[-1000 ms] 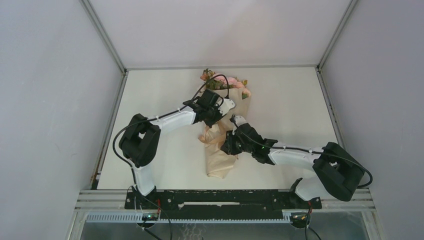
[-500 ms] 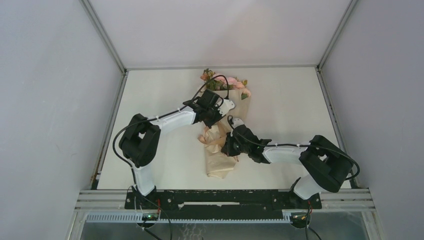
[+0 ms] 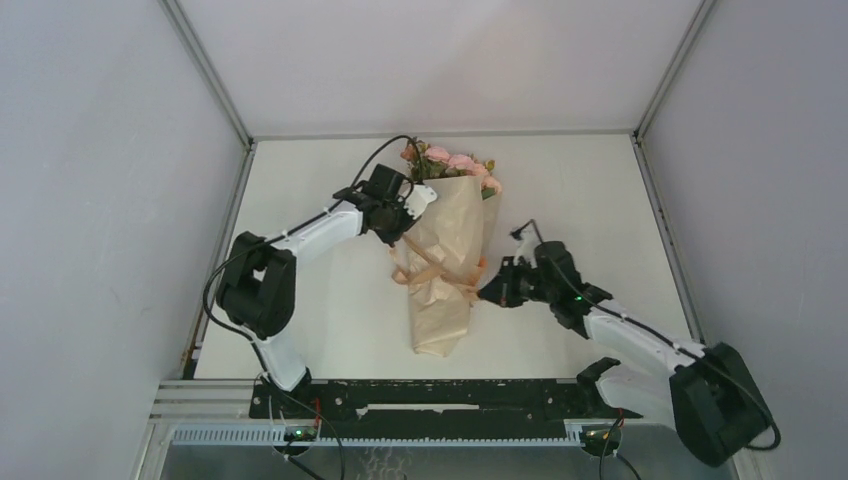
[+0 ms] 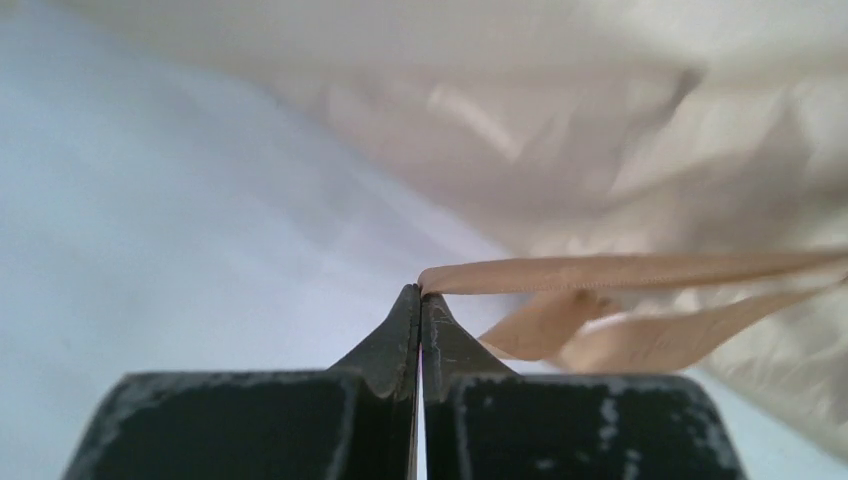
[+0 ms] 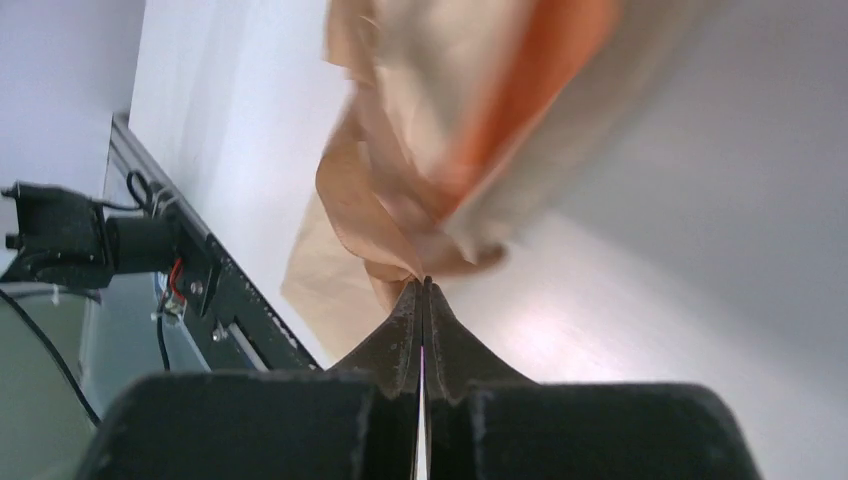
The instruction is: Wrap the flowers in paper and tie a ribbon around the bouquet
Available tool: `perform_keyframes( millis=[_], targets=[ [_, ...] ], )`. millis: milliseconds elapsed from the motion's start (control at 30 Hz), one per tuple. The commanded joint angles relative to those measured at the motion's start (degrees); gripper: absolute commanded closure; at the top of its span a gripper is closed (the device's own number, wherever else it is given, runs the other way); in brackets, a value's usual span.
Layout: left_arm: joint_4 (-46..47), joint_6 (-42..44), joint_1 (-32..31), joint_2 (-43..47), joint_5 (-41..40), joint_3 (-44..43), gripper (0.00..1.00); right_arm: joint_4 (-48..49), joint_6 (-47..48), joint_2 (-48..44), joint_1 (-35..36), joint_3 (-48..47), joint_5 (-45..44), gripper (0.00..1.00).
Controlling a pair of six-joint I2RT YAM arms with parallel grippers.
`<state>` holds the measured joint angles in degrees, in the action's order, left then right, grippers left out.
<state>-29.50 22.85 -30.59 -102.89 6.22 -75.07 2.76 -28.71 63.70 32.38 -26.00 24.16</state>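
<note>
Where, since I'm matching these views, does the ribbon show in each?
Top external: ribbon crosses the wrapped paper's middle.
Left wrist: runs rightward from the left pincer's shut tips.
Right wrist: tan strip up-left of the right pincer's tips.
Shared landmark: the paper.

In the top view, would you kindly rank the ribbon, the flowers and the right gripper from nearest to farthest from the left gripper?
1. ribbon: pinched in the left gripper's tips.
2. flowers: behind and to its right, at the paper's open end.
3. right gripper: across the paper, toward the near edge.
</note>
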Motion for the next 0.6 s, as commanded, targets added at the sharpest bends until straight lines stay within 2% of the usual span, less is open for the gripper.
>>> perform_keyframes(
  millis=[0,133,233,333,467,567],
  targets=[
    [-6.2,6.6,2.4,7.4,-3.6,5.5,1.00,-4.1,0.0,-6.2,-12.2,5.4,8.9,1.00],
    [-2.1,8.7,5.2,10.8,-9.1,13.0,1.00,-5.3,0.2,-6.8,-23.6,7.0,14.3,1.00],
    [-0.1,9.2,8.0,12.4,-10.3,16.0,1.00,-5.7,1.4,-6.5,-33.9,8.1,17.1,1.00],
    [0.1,10.4,8.4,13.1,-10.4,18.0,1.00,-9.1,4.3,-5.9,-38.6,7.4,17.2,1.00],
    [3.0,11.7,9.1,12.8,-15.1,20.7,1.00,-10.1,4.0,-7.5,-46.2,8.0,19.9,1.00],
    [1.1,10.8,8.9,13.5,-9.7,20.6,1.00,-11.7,5.1,-9.1,-43.9,7.5,16.5,1.00]
  ],
)
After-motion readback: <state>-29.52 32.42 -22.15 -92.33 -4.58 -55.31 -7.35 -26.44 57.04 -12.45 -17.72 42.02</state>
